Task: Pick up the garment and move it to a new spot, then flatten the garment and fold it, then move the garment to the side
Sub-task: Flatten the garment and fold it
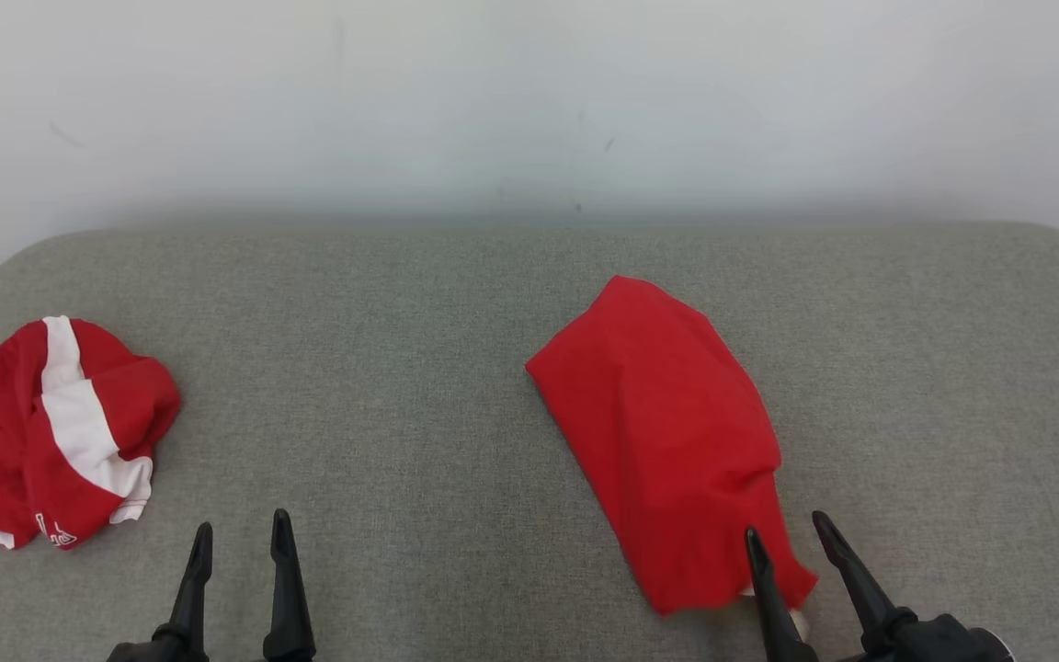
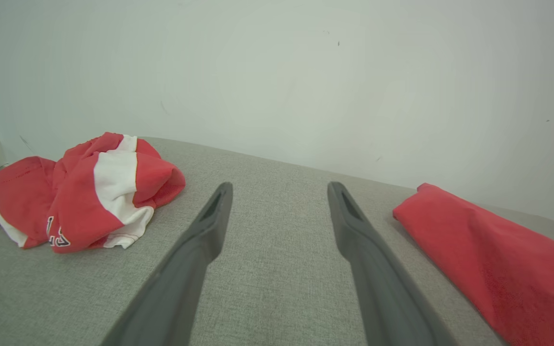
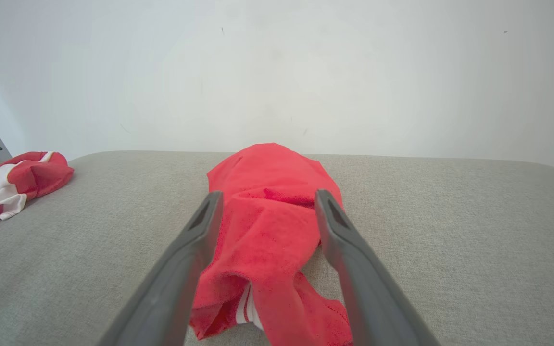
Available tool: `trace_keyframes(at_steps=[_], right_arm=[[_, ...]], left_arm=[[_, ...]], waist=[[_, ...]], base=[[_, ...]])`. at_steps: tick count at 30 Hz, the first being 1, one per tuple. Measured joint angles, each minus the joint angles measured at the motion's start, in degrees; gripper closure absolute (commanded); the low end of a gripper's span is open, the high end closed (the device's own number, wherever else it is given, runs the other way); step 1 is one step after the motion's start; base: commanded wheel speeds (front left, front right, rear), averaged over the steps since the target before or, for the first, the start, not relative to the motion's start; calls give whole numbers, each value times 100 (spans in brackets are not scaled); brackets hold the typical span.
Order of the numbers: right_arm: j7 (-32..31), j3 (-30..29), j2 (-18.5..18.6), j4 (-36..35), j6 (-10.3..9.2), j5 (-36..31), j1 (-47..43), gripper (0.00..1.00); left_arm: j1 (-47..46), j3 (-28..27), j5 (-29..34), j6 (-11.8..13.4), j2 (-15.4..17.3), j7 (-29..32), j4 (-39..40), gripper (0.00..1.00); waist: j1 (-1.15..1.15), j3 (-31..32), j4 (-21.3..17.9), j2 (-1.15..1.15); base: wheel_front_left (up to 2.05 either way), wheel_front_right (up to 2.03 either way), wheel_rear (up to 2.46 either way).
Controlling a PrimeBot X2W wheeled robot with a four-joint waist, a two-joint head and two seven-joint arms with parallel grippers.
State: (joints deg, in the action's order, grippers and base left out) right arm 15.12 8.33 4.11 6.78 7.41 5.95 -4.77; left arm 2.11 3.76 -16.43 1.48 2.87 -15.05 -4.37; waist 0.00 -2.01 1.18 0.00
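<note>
Grey woven fabric covers the padded surface [image 1: 419,368] in front of me, with a plain white wall [image 1: 529,92] behind it. Its left and right ends run past the frame, so I can't tell what sort of furniture it is.

My task piece, a folded red cloth garment [image 1: 667,432], lies on the right half of the surface, slanting from the middle back toward my right tool [image 1: 785,526]. That tool stands wide open and grips nothing. On the right wrist camera its two dark fingers straddle the garment's rumpled near end, one on each side of the cloth [image 3: 269,192]. From the head camera the inner finger crosses the cloth's near corner and hides part of it, and I can't say whether it touches the fabric. A bit of white striped trim [image 3: 245,307] peeks out of the folds there; the rest of it is tucked under.

My left tool [image 1: 243,520] is also wide open and empty, over bare fabric, well apart from both cloths. The bottom edge cuts off both tools' bases.

At the far left sits a crumpled red-and-white garment [image 1: 61,432], cut off by the frame edge. It carries white lettering that I can't read.
</note>
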Motion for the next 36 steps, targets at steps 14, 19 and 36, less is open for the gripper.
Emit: trace_keyframes(at_steps=[14, 19, 36], right_arm=[[0, -687, 0, -126, 3, 457, -443, 0], [-1, -947, -49, 366, 4, 561, -193, 0], [-1, -723, -123, 2582, 4, 929, 1057, 100]], left_arm=[[19, 2, -7, 3, 0, 0, 40, 0], [15, 9, -22, 11, 1, 0, 43, 0], [-33, -9, 5, 11, 0, 0, 20, 0]], waist=[[0, 11, 43, 0], [0, -74, 59, 0], [0, -116, 180, 0]], base=[[0, 0, 0], [0, 0, 0], [0, 0, 0]])
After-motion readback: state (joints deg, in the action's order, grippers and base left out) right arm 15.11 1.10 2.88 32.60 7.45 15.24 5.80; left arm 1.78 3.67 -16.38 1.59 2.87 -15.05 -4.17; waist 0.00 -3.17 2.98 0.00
